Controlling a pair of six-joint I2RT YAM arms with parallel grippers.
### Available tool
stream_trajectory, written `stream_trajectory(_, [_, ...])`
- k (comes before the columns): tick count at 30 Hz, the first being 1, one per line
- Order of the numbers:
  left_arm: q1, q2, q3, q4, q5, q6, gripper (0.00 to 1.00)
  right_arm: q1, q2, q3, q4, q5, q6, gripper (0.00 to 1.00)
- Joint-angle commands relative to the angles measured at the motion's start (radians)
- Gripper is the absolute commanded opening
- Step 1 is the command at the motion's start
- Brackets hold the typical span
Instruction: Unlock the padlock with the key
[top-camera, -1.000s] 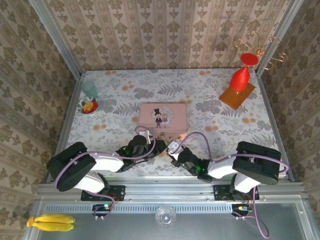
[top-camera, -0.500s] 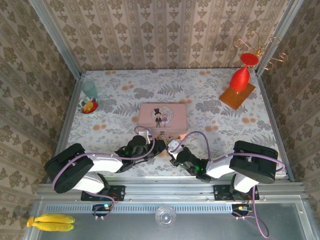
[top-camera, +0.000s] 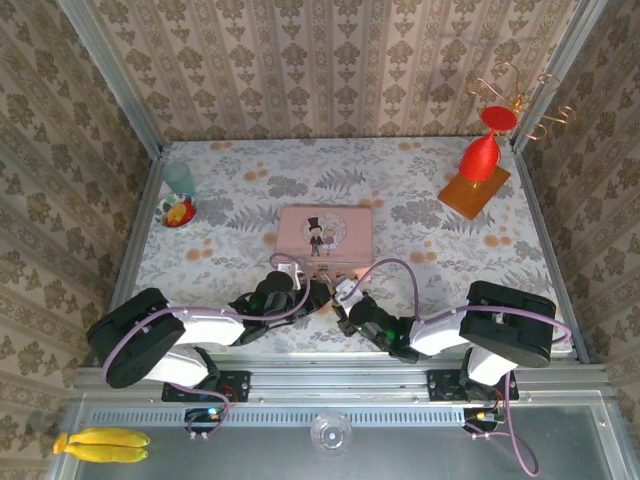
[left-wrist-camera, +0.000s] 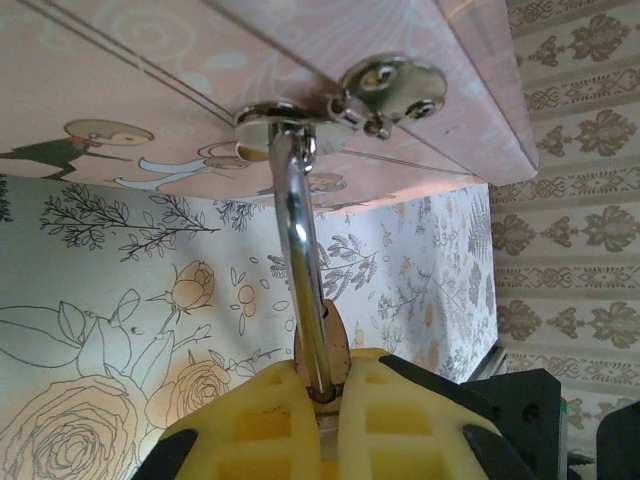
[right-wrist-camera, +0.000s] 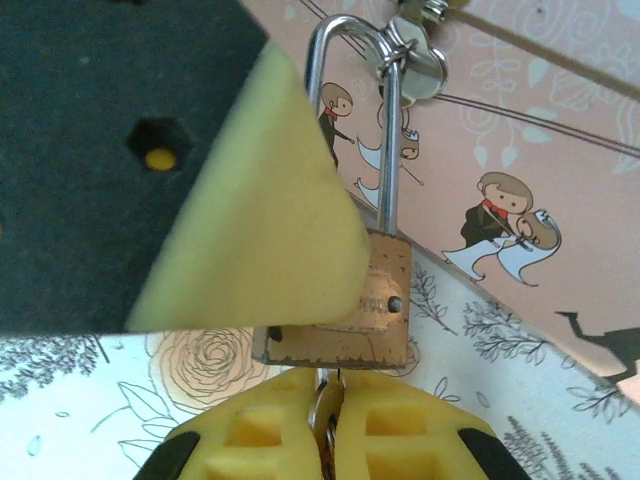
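Note:
The small brass padlock hangs by its silvery shackle from the hasp on the pink box. My left gripper is shut on the padlock body, with the shackle rising from between its pads to the hasp. One of its yellow pads covers the padlock's left side in the right wrist view. My right gripper sits directly under the padlock's bottom face, shut on the thin metal key. In the top view both grippers meet at the box's front edge, the left gripper beside the right gripper.
A red vase on an orange board stands at the back right. A glass cup and a small colourful dish are at the back left. Metal frame rails and patterned walls close in the table.
My right gripper has closed on the key and crept left toward the padlock's underside. The left gripper has kept its hold on the padlock.

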Motion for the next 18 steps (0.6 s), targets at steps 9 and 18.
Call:
stream_trajectory(9, [0.081, -0.098, -0.007, -0.085, -0.016, 0.222, 0.0, -0.01, -0.018, 0.04, 0.038, -0.135, 0.48, 0.0])
stream_trajectory(18, [0.081, -0.206, 0.01, -0.282, -0.081, 0.337, 0.0, -0.081, 0.076, 0.036, 0.08, -0.31, 0.65, 0.0])
